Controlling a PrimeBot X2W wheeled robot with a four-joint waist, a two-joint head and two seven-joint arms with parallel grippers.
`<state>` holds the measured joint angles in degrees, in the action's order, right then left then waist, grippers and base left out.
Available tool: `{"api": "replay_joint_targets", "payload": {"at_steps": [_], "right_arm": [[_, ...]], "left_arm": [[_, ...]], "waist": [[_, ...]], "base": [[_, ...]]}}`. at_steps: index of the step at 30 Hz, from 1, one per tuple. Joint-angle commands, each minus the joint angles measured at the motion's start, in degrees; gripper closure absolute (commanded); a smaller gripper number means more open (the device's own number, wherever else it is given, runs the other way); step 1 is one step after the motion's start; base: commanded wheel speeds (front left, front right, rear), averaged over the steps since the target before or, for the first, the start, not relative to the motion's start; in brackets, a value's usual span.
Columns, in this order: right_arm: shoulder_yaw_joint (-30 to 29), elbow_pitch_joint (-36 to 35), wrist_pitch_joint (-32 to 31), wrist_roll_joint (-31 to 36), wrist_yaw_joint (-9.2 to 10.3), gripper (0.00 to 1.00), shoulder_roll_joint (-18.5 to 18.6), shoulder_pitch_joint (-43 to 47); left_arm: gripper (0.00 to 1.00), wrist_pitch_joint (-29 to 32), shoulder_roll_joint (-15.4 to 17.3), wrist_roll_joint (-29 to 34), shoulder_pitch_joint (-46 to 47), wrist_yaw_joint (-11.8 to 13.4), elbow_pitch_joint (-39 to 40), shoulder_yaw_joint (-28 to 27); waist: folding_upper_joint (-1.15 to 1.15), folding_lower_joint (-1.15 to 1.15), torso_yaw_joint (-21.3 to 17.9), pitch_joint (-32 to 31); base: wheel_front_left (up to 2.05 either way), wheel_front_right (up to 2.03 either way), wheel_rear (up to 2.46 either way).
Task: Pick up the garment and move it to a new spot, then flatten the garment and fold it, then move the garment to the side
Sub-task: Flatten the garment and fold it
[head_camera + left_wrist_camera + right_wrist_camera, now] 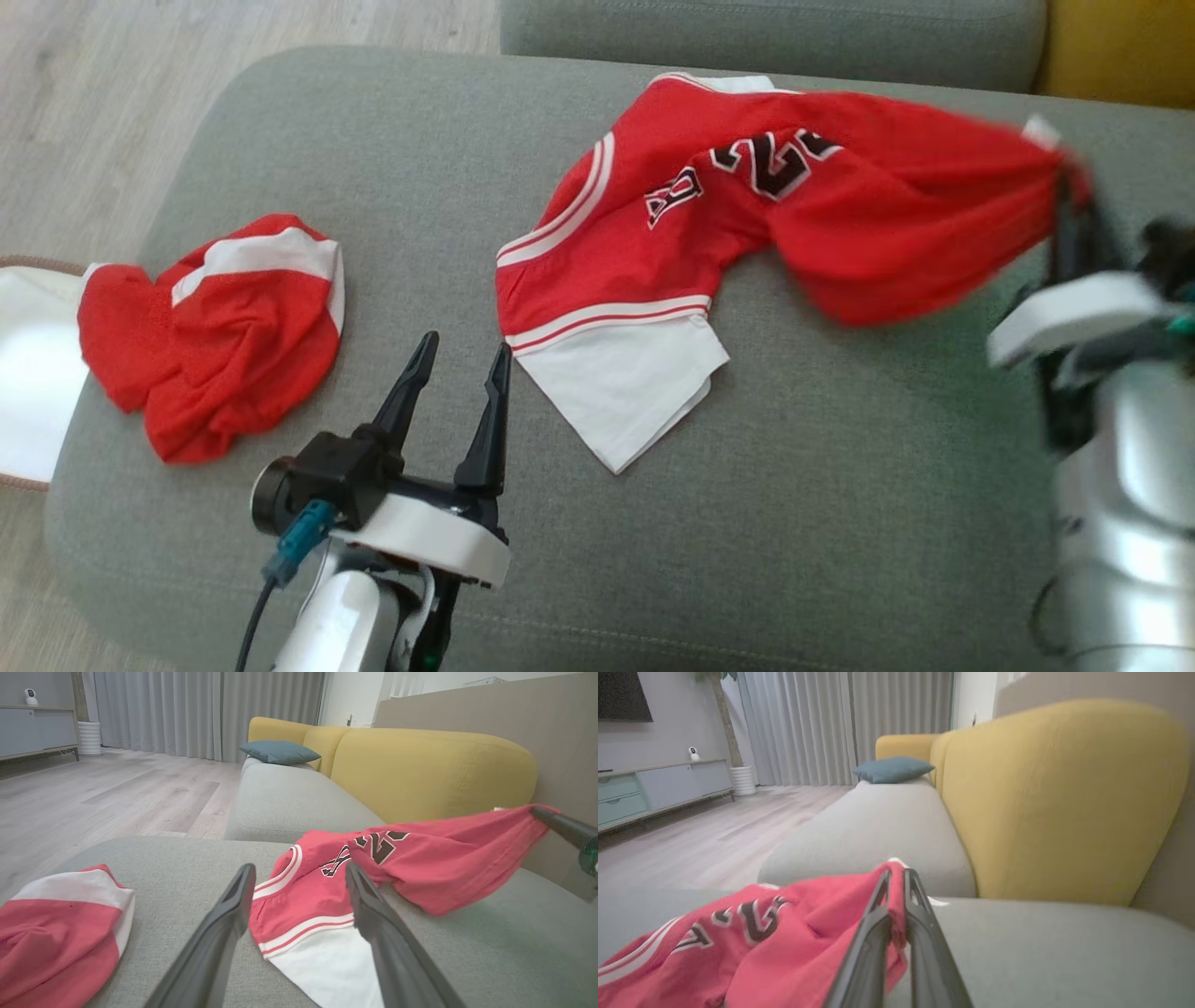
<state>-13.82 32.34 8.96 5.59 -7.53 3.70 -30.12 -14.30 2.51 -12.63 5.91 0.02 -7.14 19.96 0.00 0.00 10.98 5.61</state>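
Red garment [709,215] lies across the grey sofa seat [840,485], white hem flat, its right-hand edge drawn up off the cushion and pinched between the right fingers [922,919], closed tight on the cloth. Left fingers [408,383] stand wide and empty near the white hem; a second red-and-white garment [233,327] sits well apart to their left. Step judged: the pick-up before the move to a new spot; next calls for lifting until the trailing hem clears the seat.
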Motion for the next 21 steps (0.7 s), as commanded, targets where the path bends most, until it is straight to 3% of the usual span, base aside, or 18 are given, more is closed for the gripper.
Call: {"api": "replay_joint_targets", "payload": {"at_steps": [1, 6, 10, 16, 21], "right_arm": [[0.93, -4.47, -1.31, 1.61, 0.04, 1.0, 0.78, -3.5], [0.44, -16.91, -8.96, 5.75, 0.04, 1.0, 4.84, -6.94], [0.77, -20.3, -13.99, 6.9, 0.04, 1.0, 8.13, -10.47], [2.42, -13.73, -16.05, 9.81, 0.04, 1.0, 10.93, -17.15], [2.24, -4.77, -13.2, 14.44, 0.04, 1.0, 11.38, -25.22]], "left_arm": [[0.0, -0.7, 0.37, 0.12, 1.75, 0.21, 2.13, -1.4], [0.0, -0.7, 0.37, -0.39, 2.18, 0.26, 2.33, -1.12], [0.0, -0.7, 0.37, -0.86, 3.13, -0.02, 2.52, -1.04], [0.0, -0.7, 0.37, -1.58, 5.11, -0.51, 2.89, -0.62], [0.0, -0.7, 0.37, -1.92, 6.81, -1.22, 2.92, -0.37]], "waist": [[0.0, 0.0, 0.56, 0.53], [0.0, 0.0, 2.54, 2.32], [0.0, 0.0, 4.39, 4.53], [0.0, 0.0, 6.93, 8.83], [0.0, 0.0, 8.49, 12.34]], "base": [[0.0, 0.0, 0.0], [0.0, 0.0, 0.0], [0.0, 0.0, 0.0], [0.0, 0.0, 0.0], [0.0, 0.0, 0.0]]}}
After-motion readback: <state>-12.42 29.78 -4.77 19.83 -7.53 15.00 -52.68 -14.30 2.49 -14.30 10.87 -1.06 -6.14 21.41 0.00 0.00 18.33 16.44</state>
